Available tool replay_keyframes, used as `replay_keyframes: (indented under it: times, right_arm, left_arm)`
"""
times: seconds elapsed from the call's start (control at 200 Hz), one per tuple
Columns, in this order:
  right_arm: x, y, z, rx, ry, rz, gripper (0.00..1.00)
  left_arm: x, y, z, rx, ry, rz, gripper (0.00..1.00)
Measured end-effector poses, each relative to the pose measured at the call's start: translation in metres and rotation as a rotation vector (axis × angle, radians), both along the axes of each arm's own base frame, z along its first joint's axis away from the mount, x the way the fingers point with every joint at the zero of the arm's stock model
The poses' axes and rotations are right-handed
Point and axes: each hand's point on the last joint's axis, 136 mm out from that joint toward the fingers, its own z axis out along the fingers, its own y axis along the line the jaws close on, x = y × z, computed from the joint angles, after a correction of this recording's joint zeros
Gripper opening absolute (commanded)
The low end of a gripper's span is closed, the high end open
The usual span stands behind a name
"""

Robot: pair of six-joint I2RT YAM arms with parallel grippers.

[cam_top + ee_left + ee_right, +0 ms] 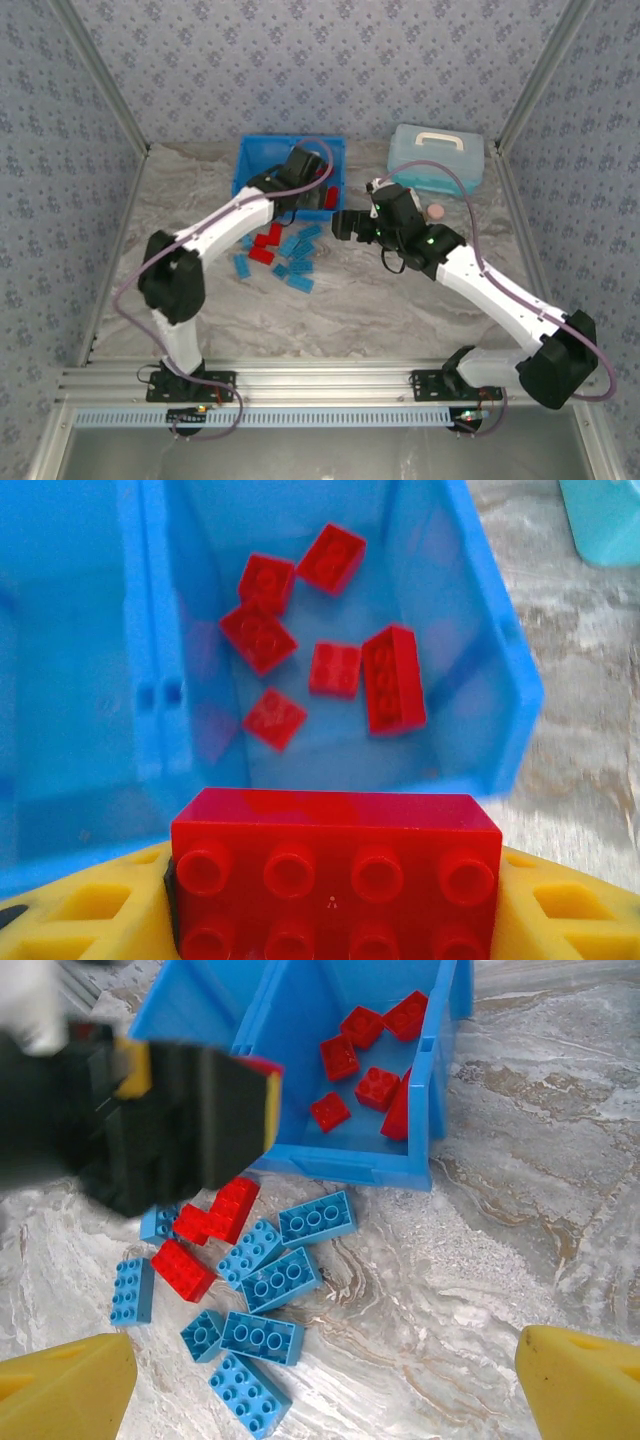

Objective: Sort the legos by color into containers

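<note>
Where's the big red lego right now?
The left gripper holds the big red lego over the blue bin's right compartment, above other red legos, in the left wrist view.

- Bin (350,1165): bright blue.
- Legos (280,1282): red and light blue.
- Table (480,1260): grey-beige, marbled.
- Right pincer (320,1395) fingers (60,1390): yellow.
- Case (430,170): pale blue, white handle (437,141).
- Walls (300,60): blue-grey floral print.

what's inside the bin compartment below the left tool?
Six red legos lie loose on the compartment floor, and no blue ones are visible. The red brick gripped in the left tool covers the near edge, so anything tucked there can't be seen.
</note>
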Motion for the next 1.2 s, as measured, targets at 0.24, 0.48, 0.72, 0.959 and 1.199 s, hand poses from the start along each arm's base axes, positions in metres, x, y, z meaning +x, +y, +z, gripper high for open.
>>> replay_keyframes:
  times: [0.24,0.48,0.72,0.959,1.199]
  right_arm:
    - [-0.012,-0.014,0.024,0.028,-0.041,-0.014,1.00]
    - [-0.028,-0.039,0.035,0.037,-0.073,-0.047,1.00]
    - [-0.039,-0.059,0.048,0.059,-0.109,-0.077,1.00]
    - [-0.040,-0.060,0.049,0.060,-0.113,-0.079,1.00]
    - [-0.040,-0.060,0.049,0.061,-0.112,-0.079,1.00]
  left_arm:
    - [0.071,-0.029,-0.017,-0.007,-0.036,0.010,0.50]
    - [0.110,-0.043,-0.048,0.024,-0.055,0.033,0.51]
    - [0.121,-0.041,-0.067,0.086,-0.050,0.057,0.68]
    - [0.119,-0.040,-0.065,0.097,-0.051,0.062,0.82]
    - [0.097,-0.046,-0.038,0.100,-0.049,0.019,0.85]
